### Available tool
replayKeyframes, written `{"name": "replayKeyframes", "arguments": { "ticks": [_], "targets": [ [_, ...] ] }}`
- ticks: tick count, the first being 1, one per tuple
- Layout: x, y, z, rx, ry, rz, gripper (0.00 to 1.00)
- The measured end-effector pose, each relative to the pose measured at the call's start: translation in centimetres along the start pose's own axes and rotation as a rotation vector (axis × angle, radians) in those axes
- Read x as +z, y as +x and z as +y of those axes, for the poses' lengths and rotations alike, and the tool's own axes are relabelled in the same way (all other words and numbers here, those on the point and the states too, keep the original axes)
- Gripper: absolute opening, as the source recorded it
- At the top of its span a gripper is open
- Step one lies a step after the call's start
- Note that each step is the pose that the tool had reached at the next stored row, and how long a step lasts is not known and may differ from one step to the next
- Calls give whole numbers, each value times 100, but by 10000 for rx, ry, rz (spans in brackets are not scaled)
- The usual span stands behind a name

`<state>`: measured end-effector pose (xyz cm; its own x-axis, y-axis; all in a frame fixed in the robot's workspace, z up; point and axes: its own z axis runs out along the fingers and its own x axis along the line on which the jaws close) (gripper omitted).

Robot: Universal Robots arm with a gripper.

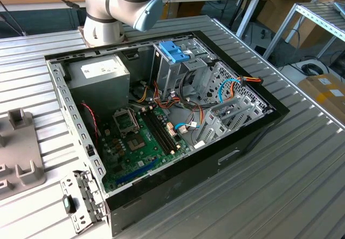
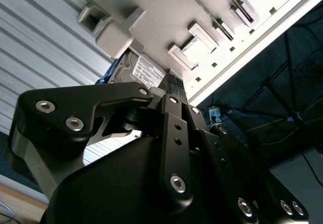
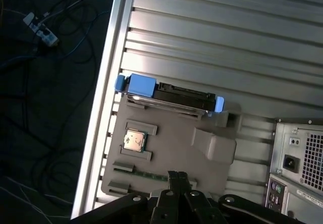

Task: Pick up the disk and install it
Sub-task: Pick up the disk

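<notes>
The disk stands on its edge at the far side of a grey fixture plate, its light-blue carrier showing at both ends. In the second wrist view the disk's grey metal face and white label peek out beyond the fingertips. My gripper hovers over the plate a short way from the disk, touching nothing. Its fingers look shut, with nothing between them.
An open computer case lies on the ribbed metal table, with motherboard, power supply, loose cables and an upright drive cage topped by a blue handle. A processor chip sits in the fixture. The table edge drops to a cabled floor.
</notes>
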<state>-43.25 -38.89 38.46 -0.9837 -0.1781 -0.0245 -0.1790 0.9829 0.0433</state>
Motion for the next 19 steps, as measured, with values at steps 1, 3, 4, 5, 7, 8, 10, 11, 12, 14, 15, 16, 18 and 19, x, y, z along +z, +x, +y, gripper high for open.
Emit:
{"name": "replayKeyframes", "arguments": {
  "ticks": [1,3,4,5,7,8,10,11,12,14,15,16,18,19],
  "targets": [
    [0,0,0,-36,-1,1,10],
    [0,0,0,-110,-2,4,10],
    [0,0,0,-179,-5,8,10],
    [0,0,0,-215,-5,9,10],
    [0,0,0,-308,-7,13,10],
    [0,0,0,-344,-8,15,10],
    [0,0,0,-460,-11,20,10],
    [0,0,0,-494,-12,21,10],
    [0,0,0,-531,-13,23,10],
    [0,0,0,-617,-15,27,10],
    [0,0,0,-696,-17,30,10],
    [0,0,0,-731,-18,31,10],
    [0,0,0,-882,-22,38,10],
    [0,0,0,-923,-22,40,10]
  ]
}}
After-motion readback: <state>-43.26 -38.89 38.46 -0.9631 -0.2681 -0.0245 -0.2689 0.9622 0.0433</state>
